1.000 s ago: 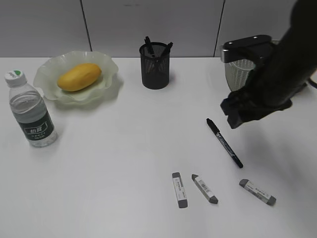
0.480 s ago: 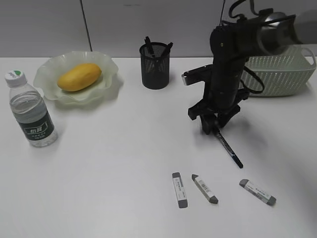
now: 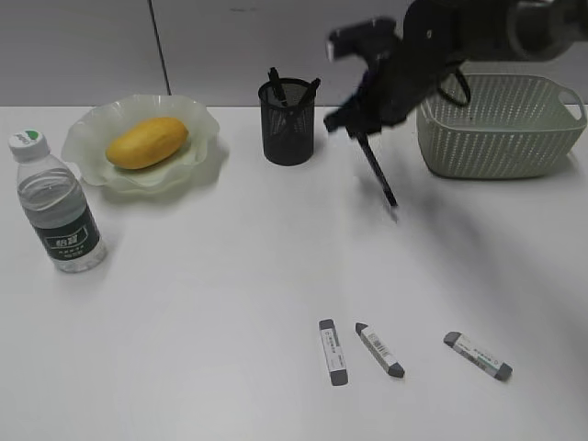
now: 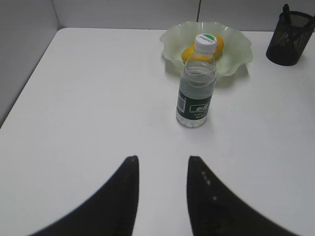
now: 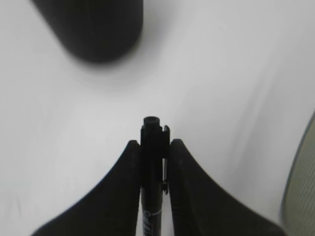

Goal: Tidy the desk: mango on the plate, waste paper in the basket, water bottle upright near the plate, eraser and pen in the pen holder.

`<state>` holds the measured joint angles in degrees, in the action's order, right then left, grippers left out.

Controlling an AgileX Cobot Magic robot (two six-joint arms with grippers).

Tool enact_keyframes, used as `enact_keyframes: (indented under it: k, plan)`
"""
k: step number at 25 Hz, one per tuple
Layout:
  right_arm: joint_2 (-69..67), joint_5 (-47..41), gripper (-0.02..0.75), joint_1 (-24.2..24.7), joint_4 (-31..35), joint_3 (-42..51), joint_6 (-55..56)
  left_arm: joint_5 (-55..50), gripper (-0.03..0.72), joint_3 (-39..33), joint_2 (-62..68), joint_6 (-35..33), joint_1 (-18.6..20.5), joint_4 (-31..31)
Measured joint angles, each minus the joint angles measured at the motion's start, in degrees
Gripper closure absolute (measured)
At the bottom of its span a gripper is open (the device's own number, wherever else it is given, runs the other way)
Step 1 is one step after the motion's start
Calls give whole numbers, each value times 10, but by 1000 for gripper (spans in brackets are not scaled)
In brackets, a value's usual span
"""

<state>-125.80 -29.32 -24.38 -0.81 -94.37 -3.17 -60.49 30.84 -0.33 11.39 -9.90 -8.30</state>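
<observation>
White tabletop [image 3: 230, 303] below a grey wall. Since half a second ago the right hand [image 3: 360, 127] has lifted the black marker pen [image 3: 378, 175] clear, fingers clamped on its top, just right of the mesh pen holder [image 3: 288, 121]. Three erasers [image 3: 333, 352] remain, well in front of it. Only the left wrist view shows the left hand [image 4: 160, 189], parted and empty, with the upright water bottle [image 4: 197, 83] ahead.

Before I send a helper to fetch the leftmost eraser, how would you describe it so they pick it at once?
Start at the black mesh pen holder at the back of the white table, then look at the near edge, where three grey erasers lie in a row. Take the leftmost eraser: it lies almost straight front to back, while the middle eraser and right eraser lie slanted.
</observation>
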Motion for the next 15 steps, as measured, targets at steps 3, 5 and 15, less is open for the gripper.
enact_keyframes:
  k: [3, 5, 15]
  plan:
    - [36, 173, 596, 0, 14, -5, -4, 0, 436, 0, 0, 0, 0, 0]
    - [41, 252, 596, 0, 26, -15, -4, 0, 436, 0, 0, 0, 0, 0]
    - [9, 570, 597, -1, 19, -17, 92, 0, 436, 0, 0, 0, 0, 0]
